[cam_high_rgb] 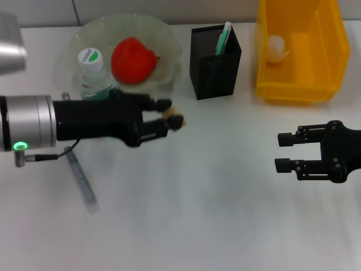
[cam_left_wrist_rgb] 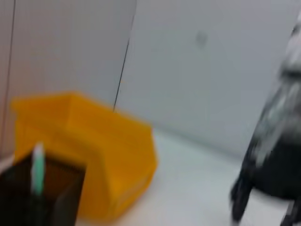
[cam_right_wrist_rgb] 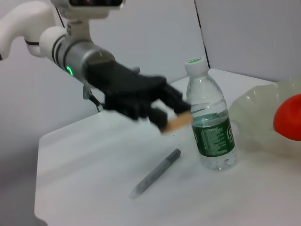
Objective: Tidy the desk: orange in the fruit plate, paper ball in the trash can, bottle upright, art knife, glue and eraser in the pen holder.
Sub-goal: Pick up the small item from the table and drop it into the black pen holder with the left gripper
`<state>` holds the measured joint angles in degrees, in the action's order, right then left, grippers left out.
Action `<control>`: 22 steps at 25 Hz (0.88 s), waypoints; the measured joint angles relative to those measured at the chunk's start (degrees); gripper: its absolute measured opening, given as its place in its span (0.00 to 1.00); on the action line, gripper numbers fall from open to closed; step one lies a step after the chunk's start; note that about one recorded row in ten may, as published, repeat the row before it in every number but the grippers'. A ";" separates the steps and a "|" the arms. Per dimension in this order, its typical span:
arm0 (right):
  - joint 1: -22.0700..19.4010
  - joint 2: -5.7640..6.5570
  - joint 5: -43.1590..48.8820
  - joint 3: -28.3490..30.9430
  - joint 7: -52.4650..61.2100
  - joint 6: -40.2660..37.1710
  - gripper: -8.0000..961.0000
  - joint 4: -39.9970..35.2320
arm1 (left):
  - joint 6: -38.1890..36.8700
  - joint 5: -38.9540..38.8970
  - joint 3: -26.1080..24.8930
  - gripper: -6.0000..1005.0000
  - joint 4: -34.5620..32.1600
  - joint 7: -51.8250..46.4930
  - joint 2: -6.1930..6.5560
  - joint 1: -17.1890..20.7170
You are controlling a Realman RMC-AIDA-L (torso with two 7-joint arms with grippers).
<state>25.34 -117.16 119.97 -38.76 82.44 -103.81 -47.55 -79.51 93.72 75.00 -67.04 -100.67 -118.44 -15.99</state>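
Left gripper (cam_high_rgb: 174, 114): pinching eraser (cam_high_rgb: 171, 117), aloft, front-left of pen holder (cam_high_rgb: 214, 55).
Right gripper (cam_high_rgb: 283, 152): spread, idle, well right of holder.
Method: centre above holder mouth, clear the green stick (cam_high_rgb: 223, 37), release low.

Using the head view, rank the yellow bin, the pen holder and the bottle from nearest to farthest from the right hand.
Measured from the right hand, which hangs open over the table's right side:
1. Yellow bin, directly behind it at the back right.
2. Pen holder, back centre, towards the left.
3. Bottle, upright at the far left, beside the fruit plate.
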 joint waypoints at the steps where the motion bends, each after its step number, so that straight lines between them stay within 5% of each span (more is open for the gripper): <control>1: 0.00 0.00 0.00 0.00 0.00 0.00 0.65 0.00 | 0.00 0.00 0.00 0.40 0.00 0.00 0.00 0.00; 7: -0.25 0.09 0.01 0.00 -0.01 -0.18 0.65 0.00 | -0.58 -17.35 1.17 0.40 8.10 6.74 -0.30 -0.90; 10: -0.28 0.14 0.29 -0.03 -0.22 -0.18 0.65 0.00 | -0.29 -20.09 2.00 0.40 9.90 8.64 -0.32 -1.42; 12: -0.28 0.15 0.36 -0.09 -0.30 -0.18 0.65 0.00 | 4.94 -32.65 9.08 0.40 18.48 20.13 -0.62 -4.62; 14: -0.27 0.16 0.38 -0.27 -0.37 -0.18 0.65 0.00 | 4.94 -32.65 9.08 0.40 18.48 20.13 -0.62 -4.62; 15: -0.27 0.21 0.43 -0.43 -0.41 -0.18 0.65 0.00 | 11.05 -41.97 16.18 0.40 21.87 28.05 -0.68 -6.66; 22: -0.34 0.33 0.48 -0.57 -0.50 -0.16 0.65 0.00 | 25.07 -63.61 30.28 0.39 24.84 43.51 -0.76 -10.27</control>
<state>25.00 -116.83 120.45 -39.33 81.94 -103.97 -47.55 -54.44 30.11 105.28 -42.20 -57.16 -119.20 -26.26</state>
